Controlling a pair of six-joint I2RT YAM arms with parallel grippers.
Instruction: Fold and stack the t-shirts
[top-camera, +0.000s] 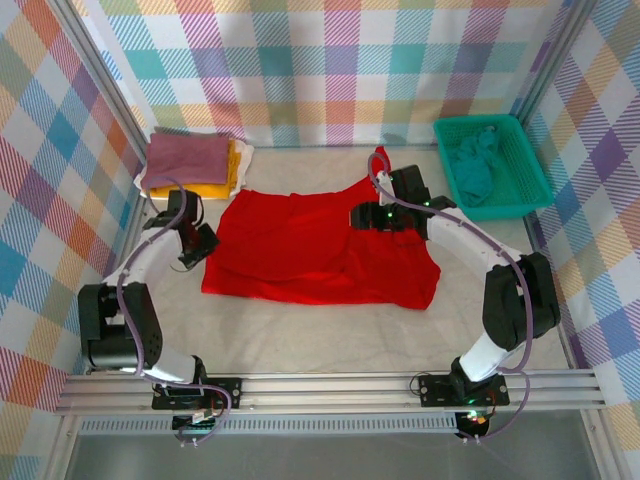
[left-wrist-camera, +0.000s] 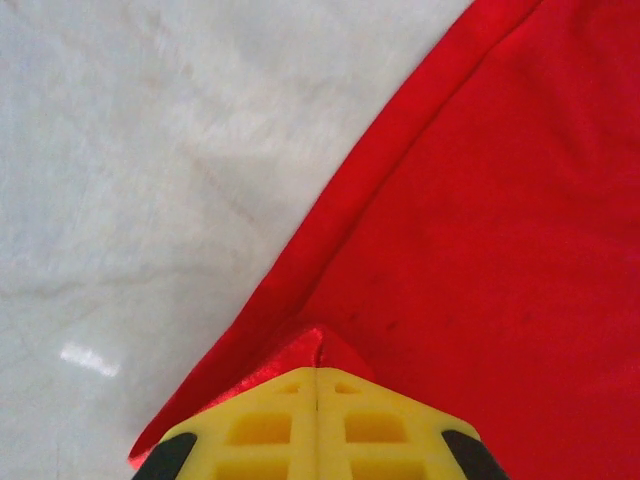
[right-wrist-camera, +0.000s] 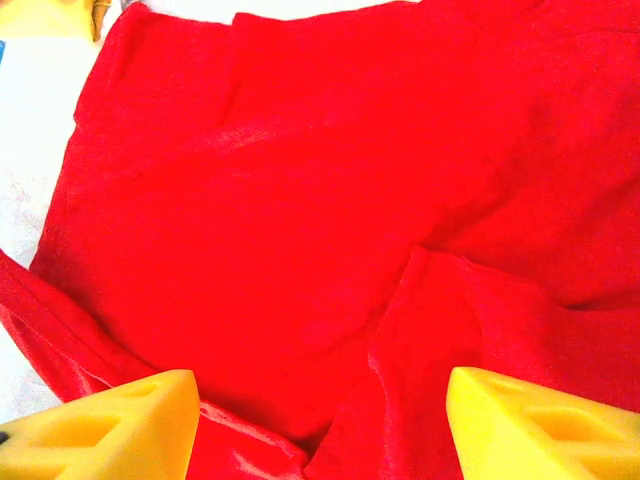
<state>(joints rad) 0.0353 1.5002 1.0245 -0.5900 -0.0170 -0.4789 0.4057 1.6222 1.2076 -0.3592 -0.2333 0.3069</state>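
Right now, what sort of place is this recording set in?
Probably a staged robot test cell, not a home: plaid fabric walls enclose the table, an aluminium mounting rail edges it, and a red t-shirt lies spread beside a folded stack.

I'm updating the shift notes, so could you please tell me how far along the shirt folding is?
Done: a folded stack, mauve on top, sits far left. In hand: the red t-shirt lies spread out, the left gripper shut on its edge, the right gripper open above it. Left: folding and stacking it, then the teal t-shirt crumpled in the basket.
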